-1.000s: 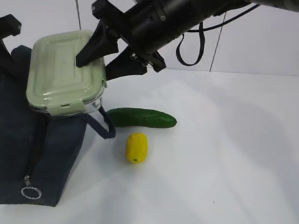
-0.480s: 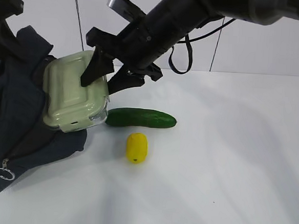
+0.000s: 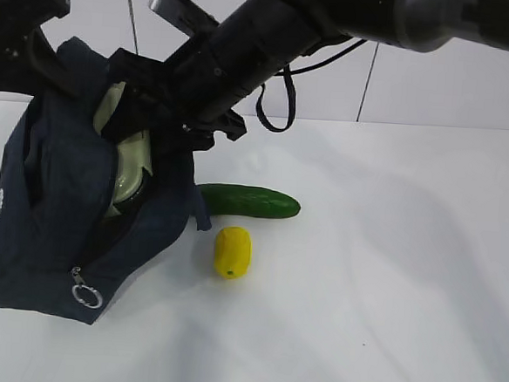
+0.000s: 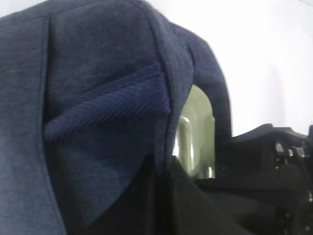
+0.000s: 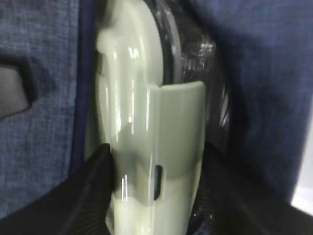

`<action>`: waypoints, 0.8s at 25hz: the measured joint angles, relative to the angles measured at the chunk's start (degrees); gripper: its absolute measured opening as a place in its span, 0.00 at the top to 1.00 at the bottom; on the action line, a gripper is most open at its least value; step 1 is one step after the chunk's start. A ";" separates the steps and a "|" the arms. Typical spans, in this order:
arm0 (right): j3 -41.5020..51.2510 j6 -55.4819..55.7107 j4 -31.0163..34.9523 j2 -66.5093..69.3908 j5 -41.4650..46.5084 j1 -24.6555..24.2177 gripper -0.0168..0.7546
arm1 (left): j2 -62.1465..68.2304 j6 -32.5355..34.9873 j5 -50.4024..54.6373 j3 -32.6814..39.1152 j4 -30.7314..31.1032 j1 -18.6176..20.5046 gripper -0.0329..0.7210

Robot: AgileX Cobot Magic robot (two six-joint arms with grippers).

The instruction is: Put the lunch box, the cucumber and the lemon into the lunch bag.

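The lunch bag stands at the left, dark navy, its mouth held open. My left gripper is shut on the bag's upper rim and holds it up; the left wrist view shows bag fabric up close. My right gripper is shut on the lunch box, which is edge-on and partly inside the bag's mouth. The right wrist view shows its sage-green lid between my black fingers. The cucumber and the lemon lie on the white table right of the bag.
The bag's zipper ring pull hangs at its lower front corner. One bag handle droops toward the cucumber's left end. A white wall with seams rises behind the table.
My right gripper has carried the lunch box down and left, tipping it on edge into the bag's mouth. My left gripper has lifted the bag's rim, so the bag stands taller around the box.
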 joint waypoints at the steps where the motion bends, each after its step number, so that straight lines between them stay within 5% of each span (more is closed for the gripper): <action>1: 0.00 -0.27 0.14 0.00 -0.34 0.28 0.45 | 0.00 0.00 -0.09 0.00 -0.12 0.00 0.96; 20: 0.00 -1.93 1.43 0.17 -1.06 0.53 0.45 | -0.11 0.00 -2.03 0.00 -2.52 -1.58 0.96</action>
